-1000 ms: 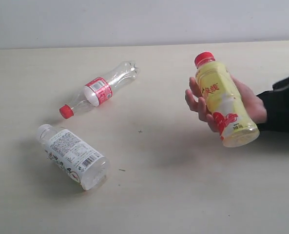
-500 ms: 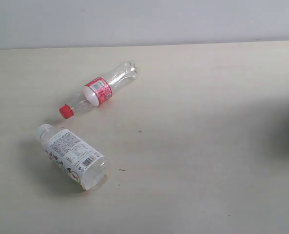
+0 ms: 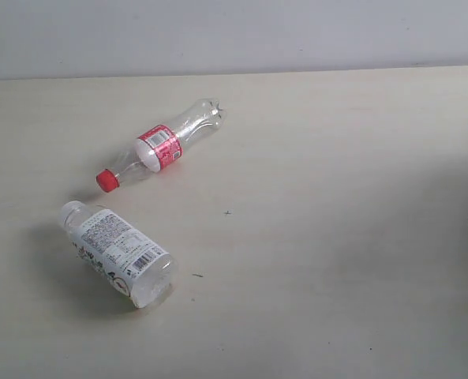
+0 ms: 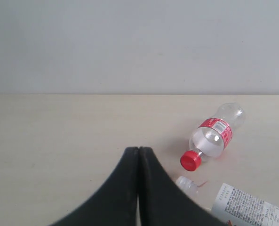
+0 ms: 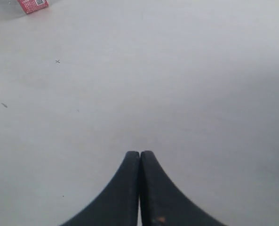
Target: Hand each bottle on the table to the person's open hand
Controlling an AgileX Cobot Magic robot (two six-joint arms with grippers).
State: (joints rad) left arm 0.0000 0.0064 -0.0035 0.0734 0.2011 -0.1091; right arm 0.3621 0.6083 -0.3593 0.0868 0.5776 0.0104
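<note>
Red-capped bottle (image 3: pixel 159 148) near white-capped bottle (image 3: pixel 119 254)

Slim bottle (image 3: pixel 161 146): clear plastic, red cap, red-and-white label round its middle; lies on its side on the table's left half, base toward the table's far edge
White-capped bottle (image 3: pixel 119 253): clear, stubbier, white printed label with barcode; lies on its side, nearer the table's front edge, cap toward the table's left edge
Table (image 3: pixel 320 237): wide, flat, pale beige, a few tiny dark specks
</note>
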